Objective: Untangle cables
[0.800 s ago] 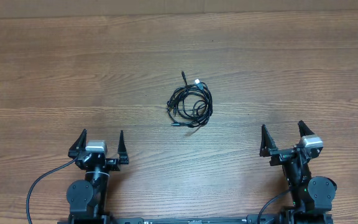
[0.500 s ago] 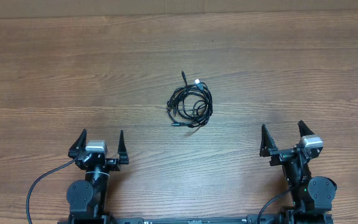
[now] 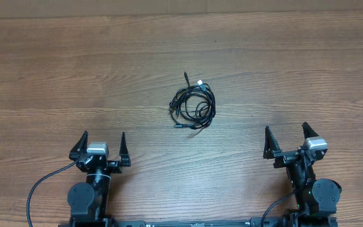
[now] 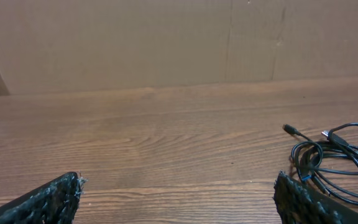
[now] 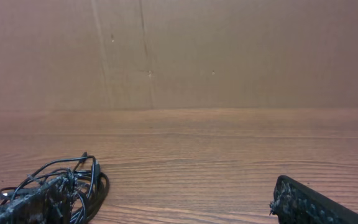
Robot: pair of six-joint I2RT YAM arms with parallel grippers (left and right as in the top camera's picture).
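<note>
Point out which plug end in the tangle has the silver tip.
The plug on the far side of the cables, just right of the protruding black plug; the other ends look black.

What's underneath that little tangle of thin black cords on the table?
Only the brown wood-grain table shows beneath the tangle of thin black cables, visible through its loops. Where strands cross, the lower ones are covered, so how they thread cannot be seen.

Wooden table (image 3: 55, 63), seemingly tangled cables (image 3: 193, 104) atop
</note>
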